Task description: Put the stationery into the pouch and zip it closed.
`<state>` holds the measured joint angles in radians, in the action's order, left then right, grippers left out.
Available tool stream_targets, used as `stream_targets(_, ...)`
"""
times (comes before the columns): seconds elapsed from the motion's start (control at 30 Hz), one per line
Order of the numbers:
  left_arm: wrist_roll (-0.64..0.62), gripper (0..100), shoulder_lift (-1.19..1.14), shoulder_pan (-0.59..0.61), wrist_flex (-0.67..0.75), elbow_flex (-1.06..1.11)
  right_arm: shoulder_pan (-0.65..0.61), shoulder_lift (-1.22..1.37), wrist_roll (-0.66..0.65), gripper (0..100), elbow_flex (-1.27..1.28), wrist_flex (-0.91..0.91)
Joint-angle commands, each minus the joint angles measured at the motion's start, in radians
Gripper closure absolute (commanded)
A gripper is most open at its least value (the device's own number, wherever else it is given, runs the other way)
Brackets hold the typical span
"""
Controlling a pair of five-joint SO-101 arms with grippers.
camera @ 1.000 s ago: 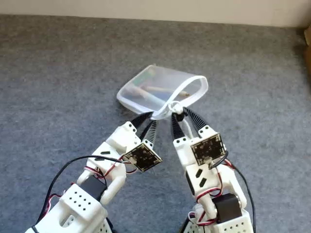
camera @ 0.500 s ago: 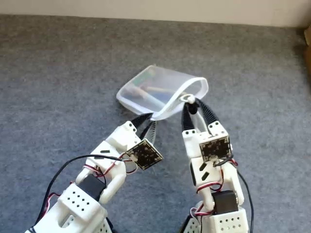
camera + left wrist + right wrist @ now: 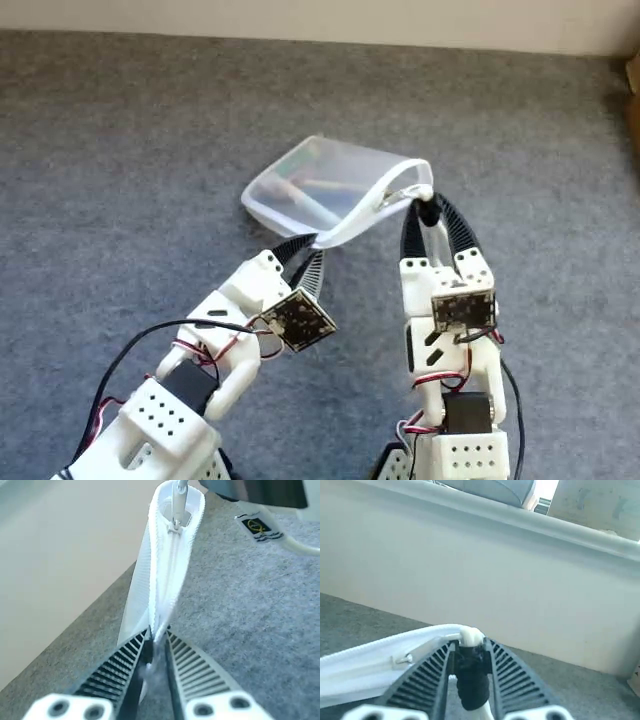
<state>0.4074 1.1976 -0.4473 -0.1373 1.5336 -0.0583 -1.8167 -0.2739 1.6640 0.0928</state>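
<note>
Pouch (image 3: 372, 165) on grey carpet (image 3: 120, 150), stationery (image 3: 305, 190) inside. Left gripper (image 3: 314, 243) clamped on its near corner, right gripper (image 3: 428, 208) clamped on zip pull (image 3: 470, 636). Pale wall (image 3: 300, 15) behind carpet's far edge.

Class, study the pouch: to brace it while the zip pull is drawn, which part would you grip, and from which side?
Grip the pouch by its flat corner at the zip's near end, coming from the arms' side, in line with the zip. The left gripper pinches there; the right gripper holds the zip pull at the far end, so the zip should stay taut.
</note>
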Motion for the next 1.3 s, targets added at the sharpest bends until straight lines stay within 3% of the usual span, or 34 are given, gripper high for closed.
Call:
stream_targets(0.0,-0.002,99,0.002,0.030,-0.018,-0.021,0.082,-0.022,-0.002,99.4,0.018,-0.099)
stream_targets(0.23,-0.002,99,0.002,0.065,-0.018,-0.027,0.142,-0.022,-0.064,99.4,0.082,-0.216)
stream_targets(0.67,-0.002,99,0.085,0.087,-0.061,-0.018,0.136,-0.022,-0.060,99.3,0.084,-0.188)
stream_targets(0.8,-0.002,99,0.182,0.084,-0.160,-0.019,0.053,-0.022,-0.060,97.6,0.051,0.028)
stream_targets(0.97,-0.002,99,0.283,0.081,-0.176,0.024,-0.064,-0.022,-0.051,84.5,-0.102,0.364)
stream_targets(1.13,-0.002,99,0.315,0.082,-0.180,0.035,-0.097,-0.022,0.112,83.6,-0.263,0.616)
stream_targets(1.27,-0.002,99,0.315,0.084,-0.180,0.035,-0.097,-0.022,0.163,83.6,-0.361,0.756)
